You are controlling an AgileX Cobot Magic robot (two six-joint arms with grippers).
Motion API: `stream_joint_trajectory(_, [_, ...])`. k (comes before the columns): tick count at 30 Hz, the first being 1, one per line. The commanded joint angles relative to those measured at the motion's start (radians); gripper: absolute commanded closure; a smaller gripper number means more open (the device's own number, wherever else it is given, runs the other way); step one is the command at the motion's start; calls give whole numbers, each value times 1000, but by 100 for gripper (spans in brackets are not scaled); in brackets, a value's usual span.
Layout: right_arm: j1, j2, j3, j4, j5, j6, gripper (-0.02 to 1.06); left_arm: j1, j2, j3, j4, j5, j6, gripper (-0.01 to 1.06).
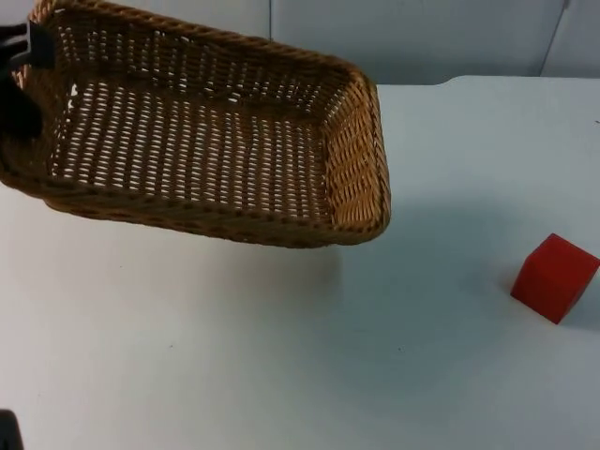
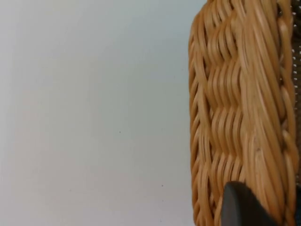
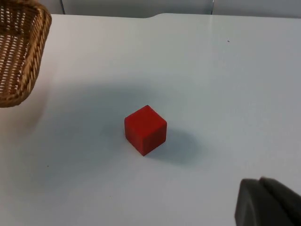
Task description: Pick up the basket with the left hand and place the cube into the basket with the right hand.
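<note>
The left end effector (image 1: 33, 47) pinches the short rim of the woven wicker basket (image 1: 206, 131), which hangs tilted above the worktop (image 1: 234, 356) near its far left corner. The left wrist view shows the basket's braided outer wall close up. The red cube (image 3: 145, 129) sits alone near the worktop's right edge, well apart from the basket. The right end effector (image 3: 268, 202) hovers near the cube; its spread cannot be told.

place: lab test bench | signs: bare white table (image 1: 281, 375), grey partition wall (image 1: 422, 37)
</note>
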Motion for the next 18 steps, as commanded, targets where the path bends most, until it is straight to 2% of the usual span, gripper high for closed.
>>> stream_joint_trajectory(1, [2, -3, 6, 2, -8, -6, 103, -6, -38, 7, -82, -38, 14, 105])
stream_joint_trajectory(7, [2, -3, 6, 2, -8, -6, 103, -6, -42, 7, -118, -38, 8, 105])
stream_joint_trajectory(12, [2, -3, 6, 2, -8, -6, 103, -6, -42, 7, -129, 31, -2, 105])
stream_joint_trajectory(18, [2, -3, 6, 2, -8, -6, 103, -6, -42, 7, -129, 85, -109, 105])
